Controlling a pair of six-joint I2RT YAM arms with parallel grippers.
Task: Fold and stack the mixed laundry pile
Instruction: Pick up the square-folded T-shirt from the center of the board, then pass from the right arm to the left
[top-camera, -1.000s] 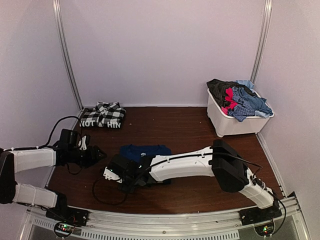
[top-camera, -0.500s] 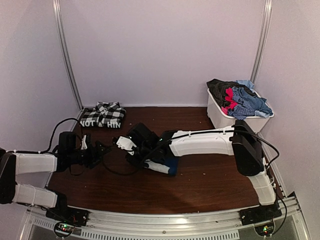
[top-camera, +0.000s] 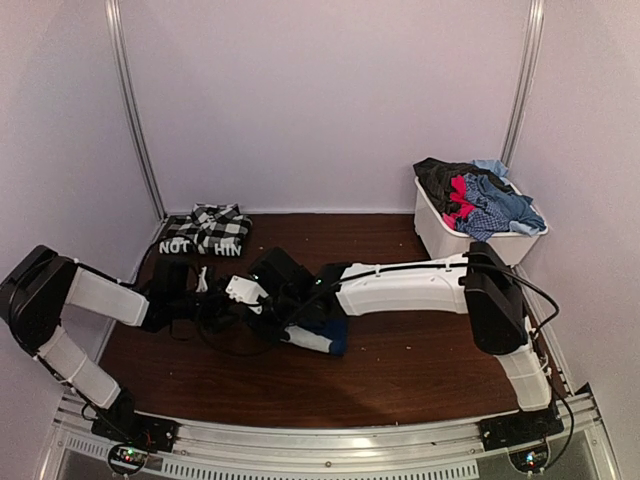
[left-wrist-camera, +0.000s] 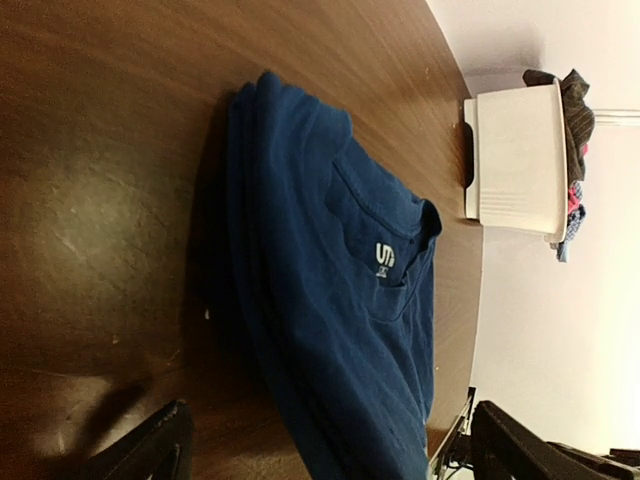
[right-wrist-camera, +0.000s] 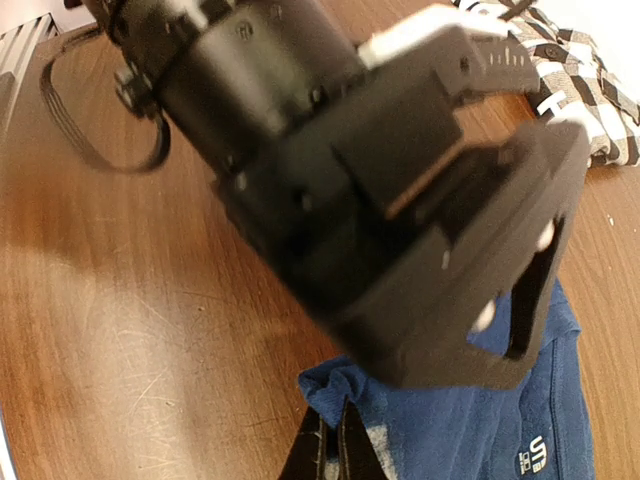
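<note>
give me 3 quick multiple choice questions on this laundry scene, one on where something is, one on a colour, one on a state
1. Where does the checked shirt lie?
A. back left of the table
B. in the bin
C. under the right arm

2. What colour is the shirt in front of the left pincer?
A. red
B. grey
C. navy blue

3. How does the left pincer stand?
A. shut on cloth
B. open, gripping nothing
C. out of view

Answers:
1 A, it lies folded by the back left corner.
2 C, the left wrist view shows a navy blue shirt.
3 B, its fingers stand wide apart.
</note>
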